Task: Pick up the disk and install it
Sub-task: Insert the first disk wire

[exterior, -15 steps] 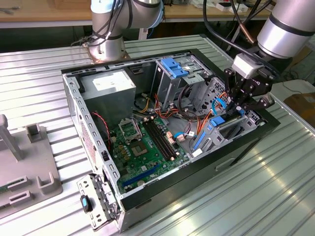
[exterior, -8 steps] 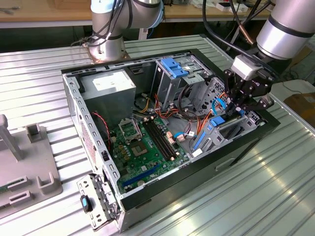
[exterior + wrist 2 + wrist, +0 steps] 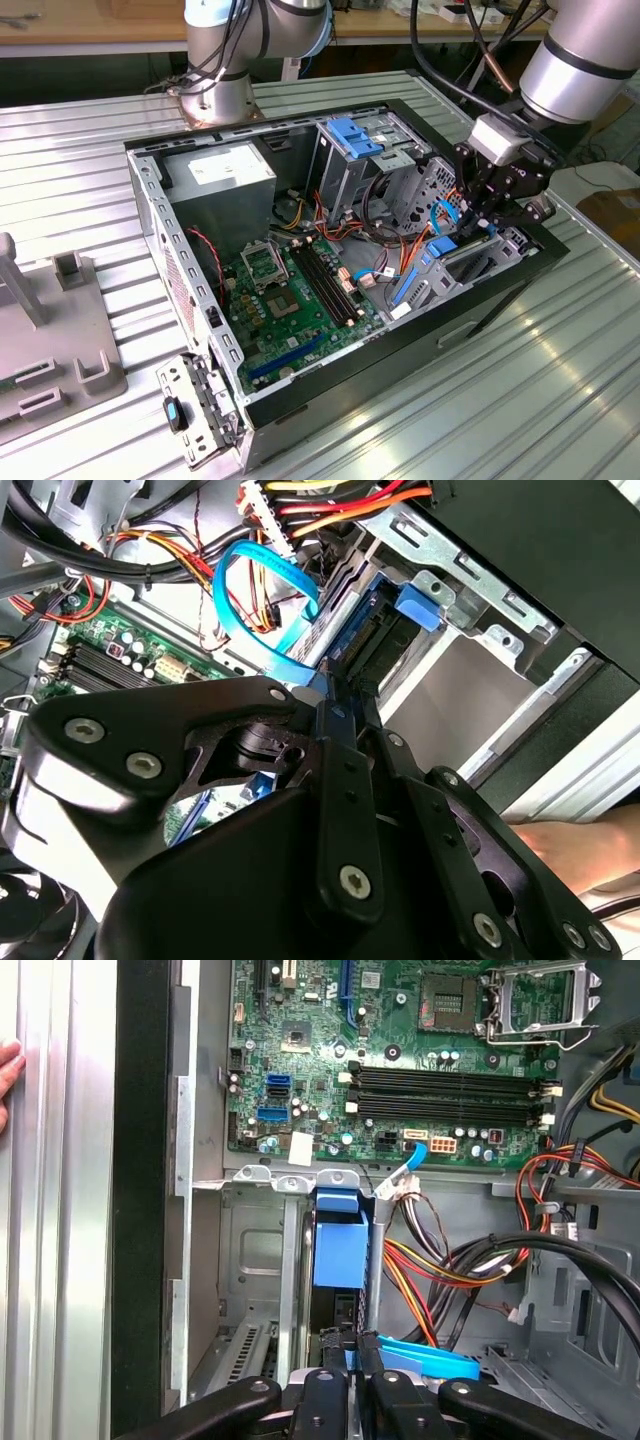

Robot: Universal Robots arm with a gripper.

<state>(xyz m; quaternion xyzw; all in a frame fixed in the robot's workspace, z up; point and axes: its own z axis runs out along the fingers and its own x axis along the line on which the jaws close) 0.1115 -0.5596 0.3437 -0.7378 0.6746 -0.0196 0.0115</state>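
End effector (image 3: 352, 1348) reads as clamped on the disk (image 3: 338, 1245), which stands edge-on in the drive bay (image 3: 250, 1250) at the exterior view's right end of the computer case (image 3: 400, 335). My judgement: hold it square to the bay rails, press straight in, and mind the blue cable (image 3: 430, 1360) just beside it.

No text is legible; the white label (image 3: 222, 165) on the power supply (image 3: 228, 215) bears print too fine to read; the sticker (image 3: 300, 1148) on the motherboard (image 3: 330, 1060) likewise.

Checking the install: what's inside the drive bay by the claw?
The blue-framed disk stands in the drive bay, one edge visible; the claw and bay walls hide the rest.
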